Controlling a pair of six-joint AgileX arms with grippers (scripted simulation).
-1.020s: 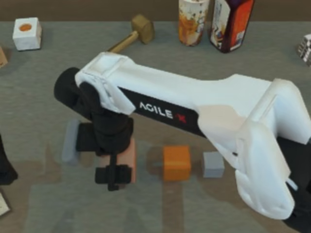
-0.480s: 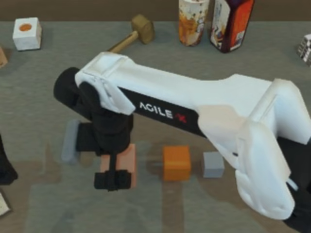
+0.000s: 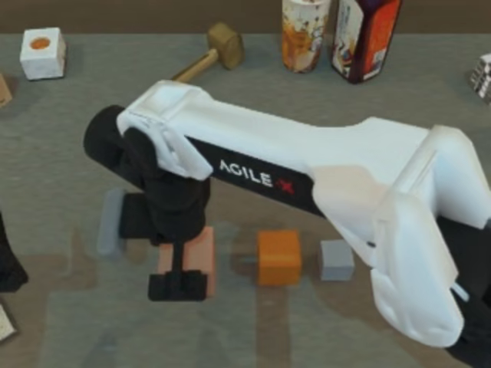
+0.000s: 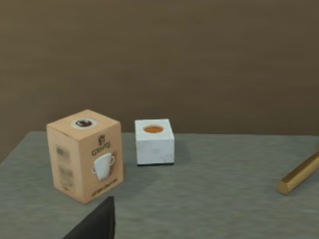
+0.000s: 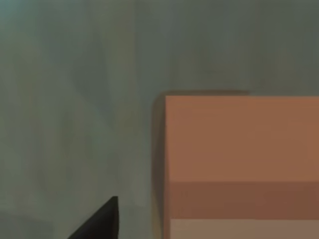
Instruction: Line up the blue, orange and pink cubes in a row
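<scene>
The grey table (image 3: 61, 153) carries pink cube (image 3: 201, 253), orange cube (image 3: 278, 257), blue cube (image 3: 337, 260) mid-table; white cube (image 3: 43, 53), hammer (image 3: 211, 52), can (image 3: 304, 31), bottle (image 3: 365, 34) along the far edge.

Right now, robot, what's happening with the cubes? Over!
Right gripper over the pink cube, grip unclear. Left arm parked over the table's left side. Pink, orange cube, blue cube roughly in a row. Nothing in the way.

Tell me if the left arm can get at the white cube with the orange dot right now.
Probably yes. The white cube stands at the table's far left corner, with open tabletop around it. The left arm is parked at the left edge, and only a coffee box stands beside the cube.
</scene>
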